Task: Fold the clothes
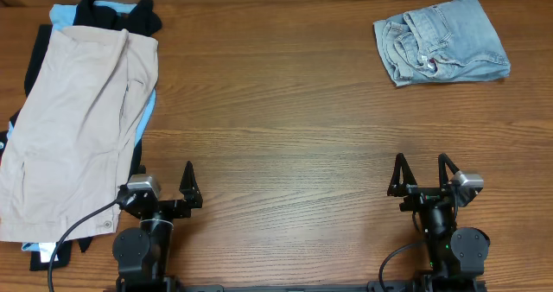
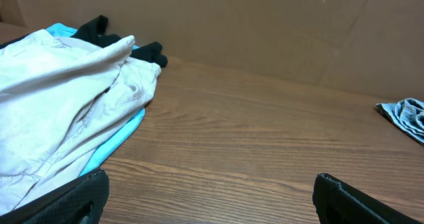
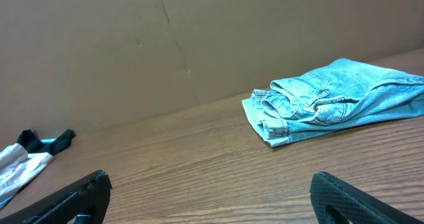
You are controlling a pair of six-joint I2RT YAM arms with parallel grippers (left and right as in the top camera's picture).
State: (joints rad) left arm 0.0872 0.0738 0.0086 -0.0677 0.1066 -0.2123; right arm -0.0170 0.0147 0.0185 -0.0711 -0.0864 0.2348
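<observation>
Large beige khaki shorts [image 1: 73, 123] lie spread at the table's left side, on top of a black garment with light-blue panels [image 1: 104, 15]. They also show in the left wrist view [image 2: 59, 98], with the black and blue garment [image 2: 106, 32] under them. Small light-blue denim shorts [image 1: 441, 40] lie folded at the back right, also seen in the right wrist view [image 3: 331, 98]. My left gripper [image 1: 164, 184] is open and empty at the front left, just right of the khaki shorts. My right gripper [image 1: 423, 173] is open and empty at the front right.
The wooden table [image 1: 276, 128] spans the whole view, with a brown wall [image 3: 132, 38] behind it. A black cable [image 1: 73, 231] runs over the lower edge of the khaki shorts beside the left arm's base.
</observation>
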